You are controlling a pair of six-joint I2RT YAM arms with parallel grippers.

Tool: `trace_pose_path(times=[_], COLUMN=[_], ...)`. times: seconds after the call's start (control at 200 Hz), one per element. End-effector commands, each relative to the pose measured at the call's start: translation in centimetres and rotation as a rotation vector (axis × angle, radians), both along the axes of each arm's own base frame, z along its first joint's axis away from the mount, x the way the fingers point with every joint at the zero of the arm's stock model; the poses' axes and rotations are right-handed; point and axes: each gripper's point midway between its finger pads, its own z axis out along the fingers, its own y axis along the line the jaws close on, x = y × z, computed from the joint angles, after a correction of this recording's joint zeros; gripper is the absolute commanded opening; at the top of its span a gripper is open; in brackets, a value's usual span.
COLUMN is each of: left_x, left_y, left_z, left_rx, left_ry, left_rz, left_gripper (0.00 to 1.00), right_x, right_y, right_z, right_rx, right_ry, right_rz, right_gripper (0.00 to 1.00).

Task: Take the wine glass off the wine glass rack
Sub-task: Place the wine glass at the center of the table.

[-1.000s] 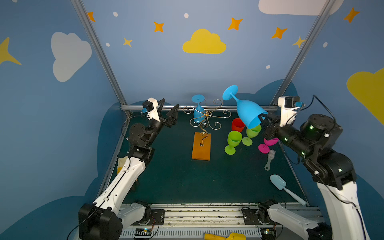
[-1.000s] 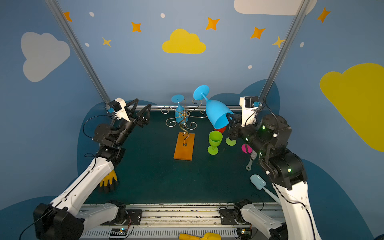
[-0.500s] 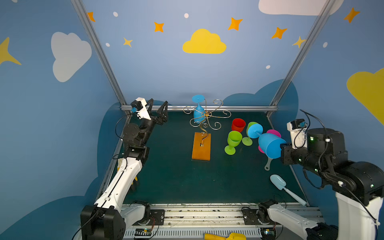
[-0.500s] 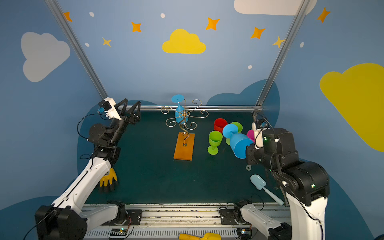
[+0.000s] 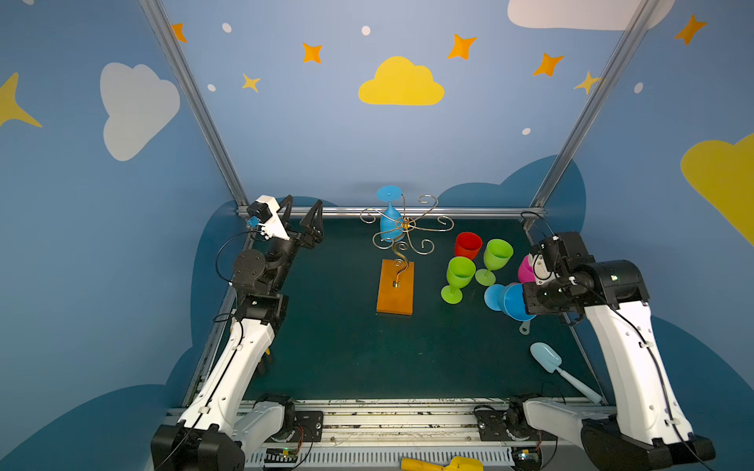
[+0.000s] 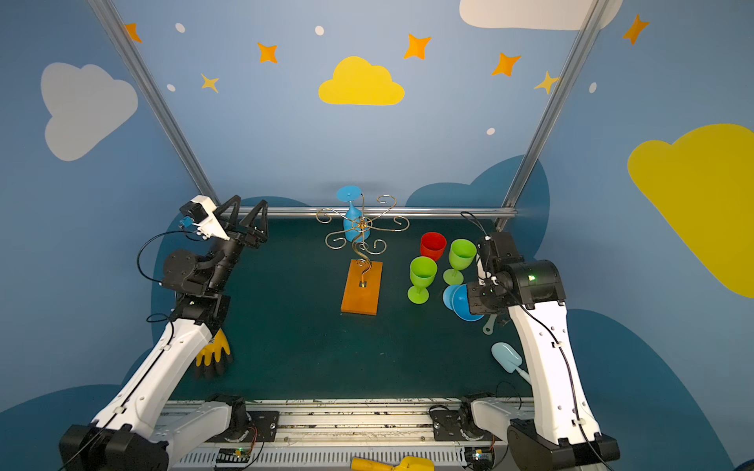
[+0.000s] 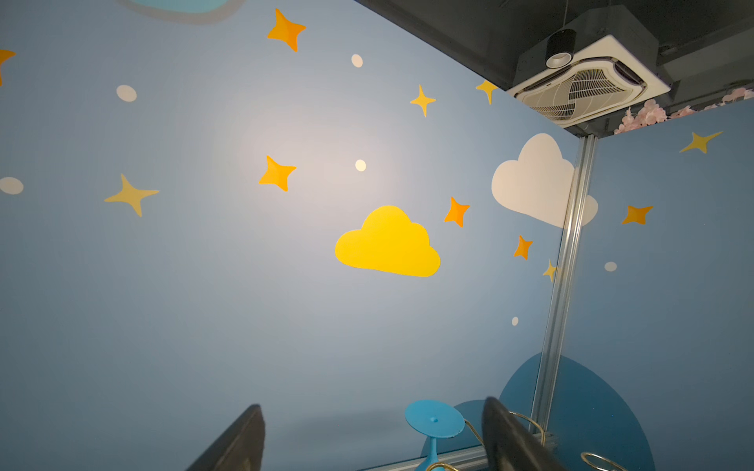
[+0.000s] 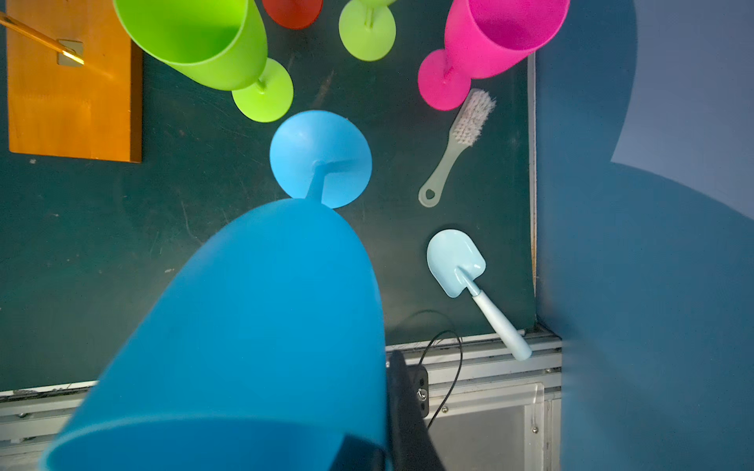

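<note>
Already off the wine glass rack (image 5: 395,285), a blue wine glass (image 8: 253,326) lies tilted in the right gripper (image 5: 530,299), clamped at its rim, low beside the green glasses (image 5: 461,271). A second blue wine glass (image 5: 389,222) hangs bowl-down, stem vertical, on the rack's rear-left scroll. That side faces the left gripper (image 5: 302,206), jaws spread and empty, arguably the nearer arm.

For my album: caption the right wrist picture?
Right gripper holds a blue wine glass by its rim, near a pink glass.

I saw blue walls (image 5: 306,142) with a yellow cloud (image 5: 401,83) and orange stars (image 5: 312,52), a dark green mat (image 5: 347,346), and a ceiling air vent (image 7: 587,85).
</note>
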Motion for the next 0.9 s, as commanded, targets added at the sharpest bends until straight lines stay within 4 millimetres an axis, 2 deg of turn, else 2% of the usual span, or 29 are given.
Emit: trace_pose_path(times=[0.0,0.095,0.325,0.651,0.891], left_x=[-0.3,-0.3,-0.3,-0.4,-0.4], left_y=[0.3,0.3,0.3,0.3,0.3], left_z=[-0.1,-0.1,0.0,0.0,0.0], left_rx=[0.014,0.019,0.023,0.03,0.032], left_ry=[0.002,0.003,0.003,0.006,0.011], left_rz=[0.017,0.018,0.02,0.024,0.026], left_gripper=[0.82,0.82,0.82,0.82,0.82], right_x=[1.6,1.8,1.0,1.1,2.1], right_y=[0.9,1.3,3.8,6.0,7.9], right_z=[-0.9,-1.8,-3.8,-6.0,-7.7], right_rx=[0.072,0.095,0.178,0.093,0.062], right_ry=[-0.017,0.007,0.111,0.202,0.225], right_rz=[0.029,0.038,0.082,0.105,0.123], right_gripper=[0.0,0.0,0.0,0.0,0.0])
